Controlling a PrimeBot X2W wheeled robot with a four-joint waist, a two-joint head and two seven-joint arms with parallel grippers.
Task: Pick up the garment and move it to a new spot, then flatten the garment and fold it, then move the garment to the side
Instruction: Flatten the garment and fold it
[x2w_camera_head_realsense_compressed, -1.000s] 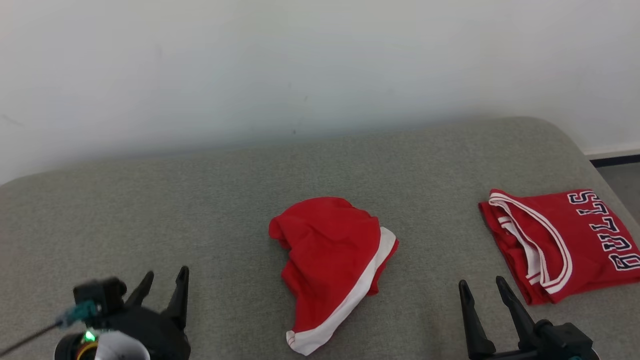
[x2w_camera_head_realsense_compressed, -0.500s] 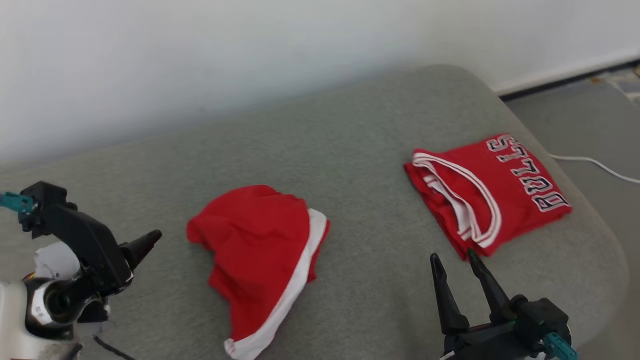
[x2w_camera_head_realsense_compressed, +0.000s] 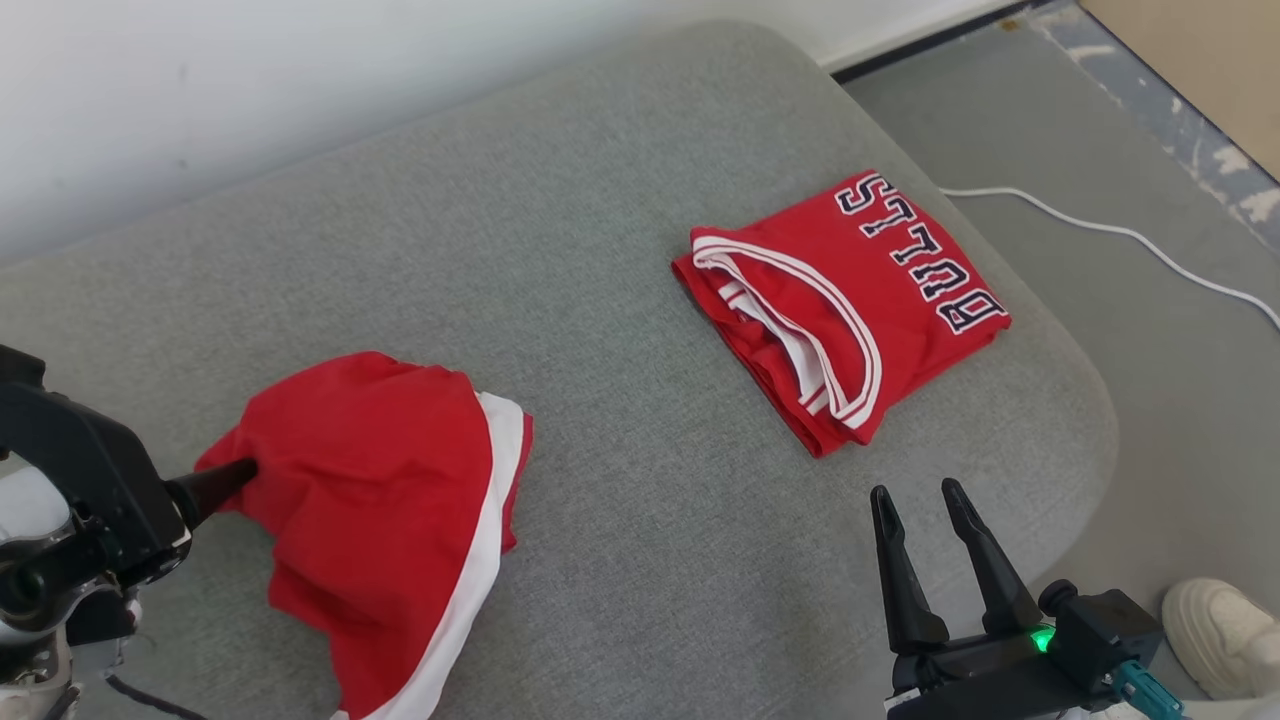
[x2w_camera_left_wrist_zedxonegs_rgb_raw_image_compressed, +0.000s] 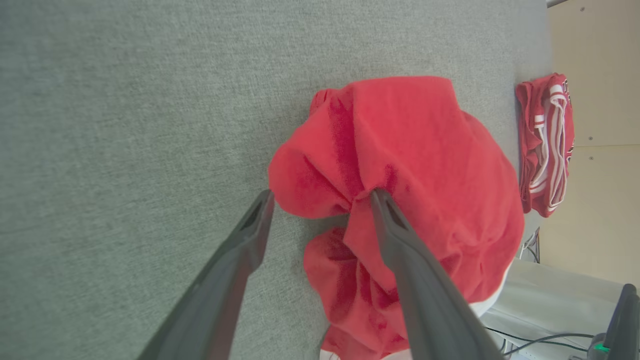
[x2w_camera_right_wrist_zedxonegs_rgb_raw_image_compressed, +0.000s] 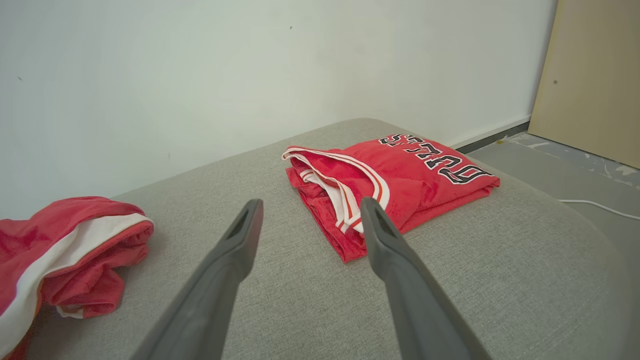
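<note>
Head view gives most of its ground to a grey cushion (x2w_camera_head_realsense_compressed: 620, 300) with a rounded corner. The folded jersey (x2w_camera_head_realsense_compressed: 850, 300), red with white trim and the letters BULLS, lies flat on it near that corner. A white wall (x2w_camera_right_wrist_zedxonegs_rgb_raw_image_compressed: 200, 75) rises behind the jersey, and grey floor (x2w_camera_head_realsense_compressed: 1150, 330) spreads past the cushion's edge on the jersey's right. The garment (x2w_camera_head_realsense_compressed: 380, 500), a crumpled red heap with a broad white band along one edge, sits on the same cushion, well apart from the jersey, to its left and nearer the robot. The left gripper (x2w_camera_left_wrist_zedxonegs_rgb_raw_image_compressed: 321, 195) is at the side of the garment away from the jersey, its jaws spread wide and clamping nothing. In the left wrist view one of its fingers (x2w_camera_left_wrist_zedxonegs_rgb_raw_image_compressed: 400, 250) presses its tip into a fold of the red cloth, the other stands over bare cushion, and a lobe of cloth bulges between them. The right gripper (x2w_camera_head_realsense_compressed: 915, 490) hangs released and empty over the cushion, nearer the robot than the jersey and apart from it. A pale shoe (x2w_camera_head_realsense_compressed: 1215, 635) shows right of the jersey, closer to the robot. A thin white cable (x2w_camera_head_realsense_compressed: 1100, 227) crosses the floor on the jersey's right.
</note>
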